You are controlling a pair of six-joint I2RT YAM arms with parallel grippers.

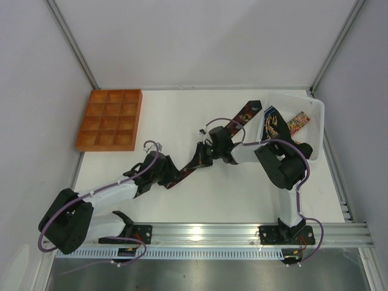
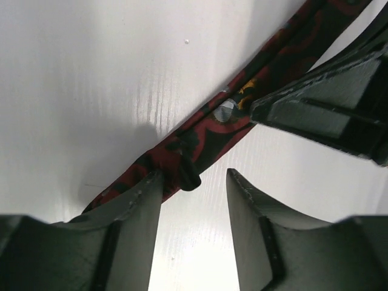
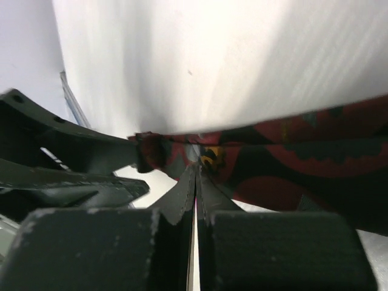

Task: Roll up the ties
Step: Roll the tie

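A dark maroon tie [image 1: 233,127] with a red and gold print lies diagonally on the white table, running from the basket down to the left. Its narrow end [image 2: 182,151] crosses the left wrist view. My left gripper [image 1: 165,177] [image 2: 194,176] stands open at that narrow end; its left finger [image 2: 136,206] touches the fabric and a curl of it sits between the jaws. Further up the strip, my right gripper [image 1: 205,153] [image 3: 195,168] is shut, its tips at the tie's edge [image 3: 242,163]. Two more ties [image 1: 272,123] [image 1: 298,123] lie in the basket.
A white mesh basket [image 1: 315,109] stands at the back right. An orange compartment tray [image 1: 109,119] sits at the back left. The right gripper's finger [image 2: 321,115] reaches close to the left gripper. Grey walls enclose the table on three sides.
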